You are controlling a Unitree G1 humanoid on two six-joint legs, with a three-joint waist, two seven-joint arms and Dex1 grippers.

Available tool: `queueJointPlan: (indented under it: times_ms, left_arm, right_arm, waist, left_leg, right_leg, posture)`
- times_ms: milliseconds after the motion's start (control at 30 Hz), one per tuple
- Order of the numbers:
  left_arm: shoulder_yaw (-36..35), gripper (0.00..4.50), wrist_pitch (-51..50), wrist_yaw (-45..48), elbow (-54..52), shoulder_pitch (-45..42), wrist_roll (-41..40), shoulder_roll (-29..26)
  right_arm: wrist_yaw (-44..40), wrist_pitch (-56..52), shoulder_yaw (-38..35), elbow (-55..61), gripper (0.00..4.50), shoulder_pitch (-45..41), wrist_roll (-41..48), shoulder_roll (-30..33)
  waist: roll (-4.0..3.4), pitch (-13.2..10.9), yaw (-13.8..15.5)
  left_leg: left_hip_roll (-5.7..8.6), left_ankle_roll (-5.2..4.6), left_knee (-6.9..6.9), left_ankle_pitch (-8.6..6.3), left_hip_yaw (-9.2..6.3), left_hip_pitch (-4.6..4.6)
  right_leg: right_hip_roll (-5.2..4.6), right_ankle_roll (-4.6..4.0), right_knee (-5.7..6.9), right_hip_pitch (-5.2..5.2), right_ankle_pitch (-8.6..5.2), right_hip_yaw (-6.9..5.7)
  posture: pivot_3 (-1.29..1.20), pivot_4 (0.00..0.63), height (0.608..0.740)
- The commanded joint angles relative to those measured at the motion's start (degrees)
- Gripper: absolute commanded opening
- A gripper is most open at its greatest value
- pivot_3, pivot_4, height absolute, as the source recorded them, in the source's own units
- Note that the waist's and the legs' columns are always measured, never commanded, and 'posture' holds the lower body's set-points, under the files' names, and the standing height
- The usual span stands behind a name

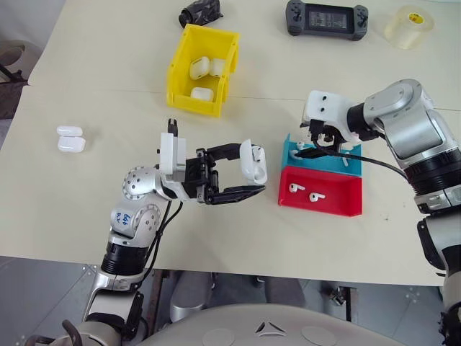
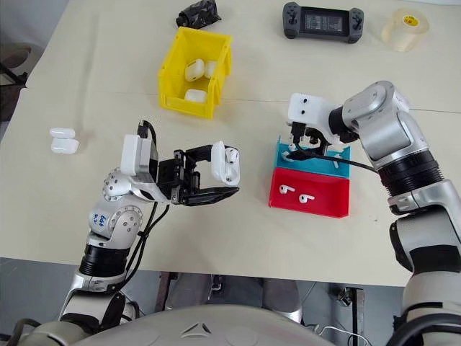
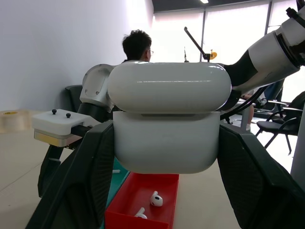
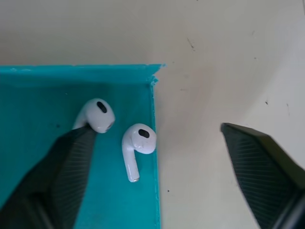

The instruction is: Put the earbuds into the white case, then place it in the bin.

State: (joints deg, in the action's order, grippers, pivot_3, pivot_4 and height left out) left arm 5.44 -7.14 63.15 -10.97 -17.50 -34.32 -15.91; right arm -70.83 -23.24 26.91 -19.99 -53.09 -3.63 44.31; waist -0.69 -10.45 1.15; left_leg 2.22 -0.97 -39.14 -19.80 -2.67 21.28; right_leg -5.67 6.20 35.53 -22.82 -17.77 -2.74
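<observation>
Presently | left end effector [image 1: 248,173] clamped on white case [image 1: 253,160], lid ajar | right end effector [image 4: 157,167] fingers spread over blue tray [image 4: 38,90], earbuds [image 4: 136,145] between, ungripped.

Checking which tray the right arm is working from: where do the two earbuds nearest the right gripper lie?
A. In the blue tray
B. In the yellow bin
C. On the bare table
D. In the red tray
A: the right wrist view shows the two earbuds on the floor of the blue tray, with the right gripper just above them, one finger over the tray.
</observation>
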Motion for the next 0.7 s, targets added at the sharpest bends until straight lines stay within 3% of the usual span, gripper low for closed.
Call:
queueJointPlan:
  times_ms: [33,133,700]
  left_arm:
    - [-0.62,2.80,0.23,-0.51,-3.16,0.06,-1.29,-0.16]
    - [-0.65,2.80,0.27,-0.62,-3.24,0.16,-1.29,-0.24]
    - [-1.16,2.80,1.78,0.43,-2.07,0.83,-0.95,-0.46]
  right_arm:
    - [-0.65,0.85,-0.19,-0.97,2.91,-0.31,-2.46,-0.04]
    - [-0.66,0.88,-0.66,-1.44,1.91,-0.31,-3.16,-0.36]
    - [-1.36,-4.38,-2.15,-0.18,1.91,1.46,-4.32,-0.86]
  waist:
    - [0.00,0.00,-0.01]
    - [0.00,0.00,0.00]
    - [0.00,0.00,0.03]
  left_leg:
    - [0.00,0.00,0.00,0.00,0.00,0.00]
    - [0.00,0.00,-0.01,0.00,0.00,-0.01]
    - [0.01,0.00,-0.01,0.00,0.00,-0.02]
  right_leg:
    - [0.00,0.00,0.00,0.00,0.00,0.00]
    - [0.00,0.00,0.00,0.00,0.00,0.01]
    - [-0.01,0.00,0.00,0.01,0.00,0.01]
  posture:
    - [0.00,0.150,0.740]
    - [0.00,0.150,0.740]
    - [0.00,0.150,0.740]
